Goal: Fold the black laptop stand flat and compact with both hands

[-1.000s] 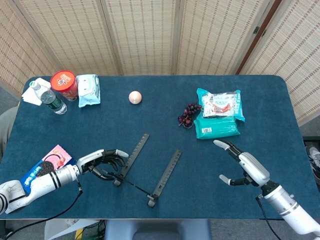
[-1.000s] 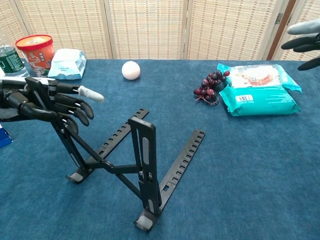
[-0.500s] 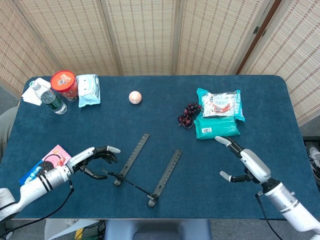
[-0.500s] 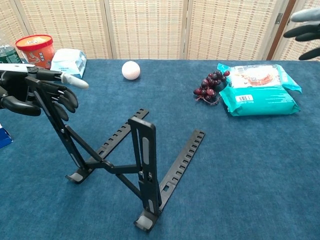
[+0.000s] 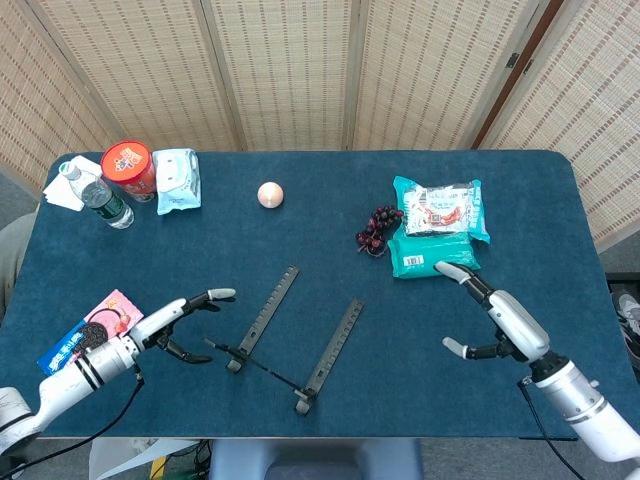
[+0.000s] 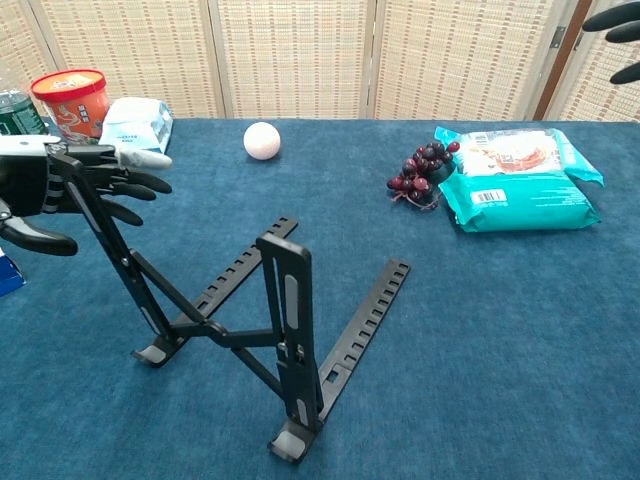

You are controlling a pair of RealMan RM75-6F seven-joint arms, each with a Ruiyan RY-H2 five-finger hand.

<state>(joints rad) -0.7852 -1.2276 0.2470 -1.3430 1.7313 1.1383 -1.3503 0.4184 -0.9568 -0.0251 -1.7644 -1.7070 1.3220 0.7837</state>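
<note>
The black laptop stand (image 5: 290, 335) (image 6: 260, 320) stands unfolded on the blue table, its two notched rails flat and its two uprights raised. My left hand (image 5: 175, 325) (image 6: 70, 190) hovers just left of the stand's left upright, fingers spread, holding nothing. My right hand (image 5: 495, 320) is well to the right of the stand, near the table's front right, open with fingers apart. In the chest view only its dark fingertips (image 6: 618, 20) show at the top right corner.
A teal snack pack (image 5: 436, 235) and dark grapes (image 5: 377, 229) lie at the back right. A pale ball (image 5: 270, 194) sits at the back middle. A red cup (image 5: 129, 169), a water bottle (image 5: 95, 195) and a wipes pack (image 5: 177, 179) stand back left. A cookie pack (image 5: 85, 335) lies under my left arm.
My left hand let go of the stand's left upright, opened its fingers and drew back to the left. My right hand shifted slightly right and away. The stand stayed put.
</note>
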